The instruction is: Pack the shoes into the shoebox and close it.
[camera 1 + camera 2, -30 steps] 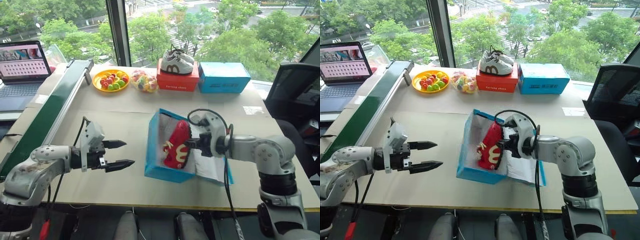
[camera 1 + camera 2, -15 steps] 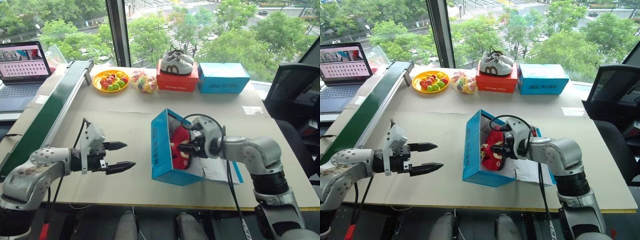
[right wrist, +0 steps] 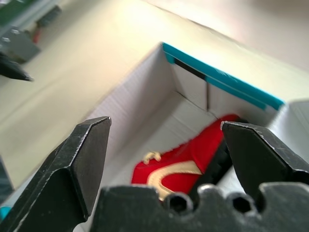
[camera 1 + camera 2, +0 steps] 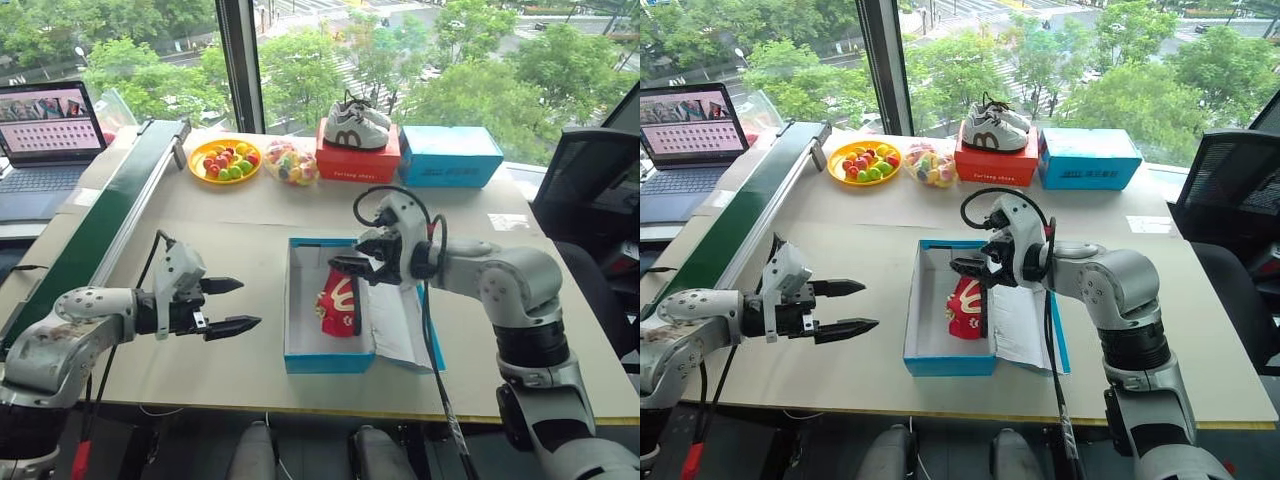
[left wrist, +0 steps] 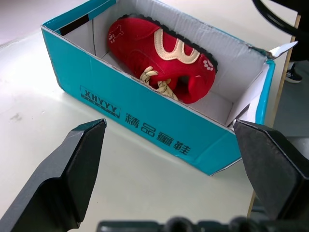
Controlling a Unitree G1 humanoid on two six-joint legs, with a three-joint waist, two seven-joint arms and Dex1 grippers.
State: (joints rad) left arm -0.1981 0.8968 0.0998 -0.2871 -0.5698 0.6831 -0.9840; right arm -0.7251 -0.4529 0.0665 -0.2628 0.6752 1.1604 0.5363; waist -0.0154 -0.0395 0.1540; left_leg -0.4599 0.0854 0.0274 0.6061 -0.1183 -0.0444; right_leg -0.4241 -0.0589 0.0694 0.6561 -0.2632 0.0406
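The blue shoebox [image 4: 325, 362] sits flat and open in the middle of the table, its lid [image 4: 402, 328] folded out to the right. A red shoe [image 4: 340, 302] with a cream mark lies on its side against the box's right wall. My right gripper [image 4: 352, 268] hovers open just above the shoe and the box's far right corner, holding nothing. My left gripper [image 4: 246, 304] is open to the left of the box, pointing at its long side [image 5: 145, 126] and apart from it. The left wrist view looks down on the shoe [image 5: 164, 58] inside the box.
Along the far edge stand a red shoebox [image 4: 357, 165] with white-and-grey sneakers [image 4: 355, 125] on top, another blue box [image 4: 450, 157], a yellow plate of sweets [image 4: 222, 160] and a candy bag [image 4: 288, 160]. A green rail [image 4: 110, 220] and a laptop [image 4: 45, 125] are on the left.
My right gripper has let go of the red shoe, opened, and risen. The box, tipped up on its side before, now lies flat with the shoe inside. The left gripper hardly moved.
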